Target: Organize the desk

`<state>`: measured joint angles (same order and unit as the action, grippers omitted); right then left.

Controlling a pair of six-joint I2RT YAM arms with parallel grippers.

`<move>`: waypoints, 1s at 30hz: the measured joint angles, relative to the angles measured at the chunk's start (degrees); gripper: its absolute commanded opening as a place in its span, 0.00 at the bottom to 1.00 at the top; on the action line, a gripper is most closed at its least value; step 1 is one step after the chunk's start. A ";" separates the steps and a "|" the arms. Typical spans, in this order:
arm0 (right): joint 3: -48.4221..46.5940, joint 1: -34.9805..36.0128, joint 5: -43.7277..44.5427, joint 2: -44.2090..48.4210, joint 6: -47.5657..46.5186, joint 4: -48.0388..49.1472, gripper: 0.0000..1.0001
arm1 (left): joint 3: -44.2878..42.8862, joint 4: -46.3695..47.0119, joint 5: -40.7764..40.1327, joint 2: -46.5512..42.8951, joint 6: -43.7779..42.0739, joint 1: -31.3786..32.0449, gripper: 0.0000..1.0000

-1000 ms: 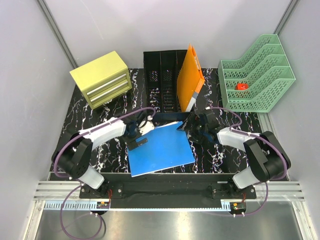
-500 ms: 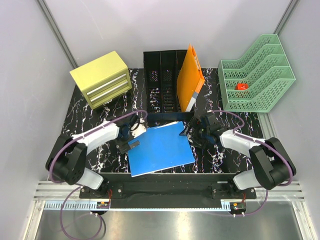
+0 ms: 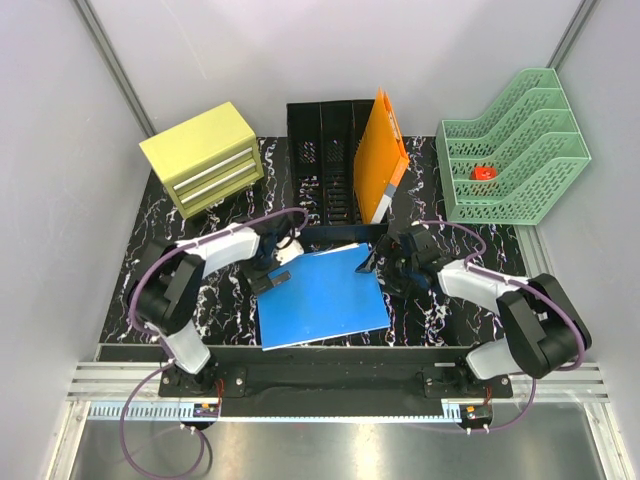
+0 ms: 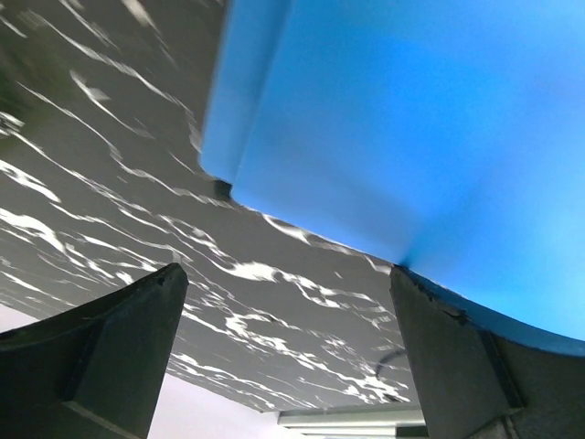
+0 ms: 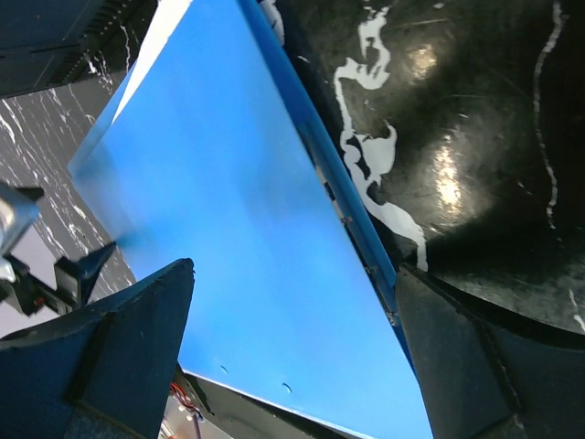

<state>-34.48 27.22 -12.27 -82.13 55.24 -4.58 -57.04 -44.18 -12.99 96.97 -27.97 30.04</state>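
The desk (image 3: 420, 315) is a black top with white veins. A blue folder (image 3: 320, 300) lies flat on it near the front middle. My left gripper (image 3: 268, 278) is open at the folder's far left corner. In the left wrist view the blue folder (image 4: 411, 119) fills the upper right; one fingertip (image 4: 457, 357) touches its edge and only desk (image 4: 137, 183) shows between the jaws. My right gripper (image 3: 372, 258) is open at the far right corner. In the right wrist view its jaws straddle the edge of the folder (image 5: 247, 229).
A black mesh file holder (image 3: 325, 160) stands at the back middle with an orange folder (image 3: 383, 160) upright in it. At the back left is a yellow drawer cabinet (image 3: 205, 158). A green tiered tray (image 3: 515, 150) at the back right holds a small red thing (image 3: 484, 172).
The left arm swung out to the left and came back, so its gripper is again at the folder's far left corner. The right arm and the folder have hardly moved.
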 measured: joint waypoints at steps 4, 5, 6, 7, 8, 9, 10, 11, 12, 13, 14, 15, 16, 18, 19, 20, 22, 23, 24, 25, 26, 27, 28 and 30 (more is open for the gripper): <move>-0.81 0.46 -0.98 -1.62 -0.44 1.09 1.00 | -3.65 -1.44 -1.88 3.34 0.02 -0.28 0.99; -0.98 0.74 -1.14 -1.95 -0.63 1.60 1.00 | -4.50 -1.95 -2.32 4.09 0.07 -0.42 0.99; -1.11 1.03 -1.16 -2.23 -0.87 1.97 1.00 | -5.49 -2.43 -2.71 5.01 0.07 -0.57 0.99; -1.25 1.46 -1.16 -2.54 -1.20 2.56 1.00 | -6.43 -2.95 -3.23 5.81 0.09 -0.74 0.99; -1.22 1.86 -1.25 -2.71 -1.55 3.23 1.00 | -7.26 -3.48 -3.85 6.51 0.15 -0.87 0.99; -1.18 2.14 -1.36 -2.82 -1.81 3.78 1.00 | -8.11 -3.85 -4.31 7.21 0.24 -0.92 0.99; -1.07 2.47 -1.62 -2.95 -2.23 4.48 1.00 | -8.90 -4.33 -4.85 7.87 0.33 -0.94 0.99; -0.94 2.73 -2.01 -3.08 -2.51 5.14 1.00 | -9.75 -5.01 -5.05 8.41 0.48 -0.92 0.99; -0.66 3.13 -2.67 -3.37 -2.54 6.10 1.00 | -10.71 -5.31 -4.57 8.90 0.87 -0.76 0.99; -0.48 3.58 -3.63 -3.65 -2.58 6.93 1.00 | -11.72 -5.11 -3.96 9.35 1.31 -0.52 0.99; -0.33 4.39 -5.35 -4.04 -2.64 8.02 1.00 | -12.76 -4.72 -3.41 9.92 1.57 -0.13 0.99; -0.31 4.92 -6.38 -4.35 -2.73 8.52 1.00 | -13.84 -4.02 -2.89 10.49 1.86 0.31 0.99; -0.26 5.35 -7.56 -4.63 -2.89 9.11 1.00 | -14.82 -3.17 -2.29 10.91 2.19 0.70 0.99; 0.02 5.68 -9.99 -5.07 -3.02 10.08 1.00 | -16.26 -1.42 -1.36 11.58 2.69 1.18 0.99; 0.07 5.75 -10.73 -5.16 -3.10 10.19 1.00 | -16.83 -0.68 -0.92 11.85 2.84 1.42 0.99; 0.07 5.79 -10.97 -5.14 -3.19 10.10 1.00 | -17.18 -0.02 -0.55 11.98 2.99 1.66 0.99; 0.11 5.90 -10.71 -4.61 -3.28 9.05 1.00 | -17.25 0.94 -0.24 12.00 3.02 1.86 0.99; 0.13 6.10 -10.10 -3.93 -3.34 8.04 1.00 | -17.22 0.98 -0.20 12.00 3.02 1.81 0.99; 0.22 6.34 -9.16 -3.06 -3.45 6.69 1.00 | -17.18 1.07 -0.17 11.93 3.02 1.75 0.99; 0.26 6.54 -7.85 -1.99 -3.58 5.05 1.00 | -16.83 1.36 -0.17 11.74 3.02 1.64 0.99; 0.35 6.67 -6.43 -1.01 -3.69 3.54 1.00 | -16.11 1.77 -0.09 11.04 3.02 1.44 0.99; 0.35 6.73 -4.98 -0.31 -3.85 2.36 1.00 | -14.99 2.01 0.13 10.05 2.99 1.09 0.99; 0.26 6.80 -3.67 0.09 -4.02 1.60 1.00 | -13.62 2.01 0.35 8.61 2.99 0.59 0.99; -0.28 6.88 -1.75 0.20 -4.35 0.72 1.00 | -10.88 1.31 0.63 5.29 2.93 -0.96 0.99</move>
<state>-34.76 34.11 -14.02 -81.93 50.89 -3.86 -67.92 -42.87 -12.36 102.26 -25.04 29.08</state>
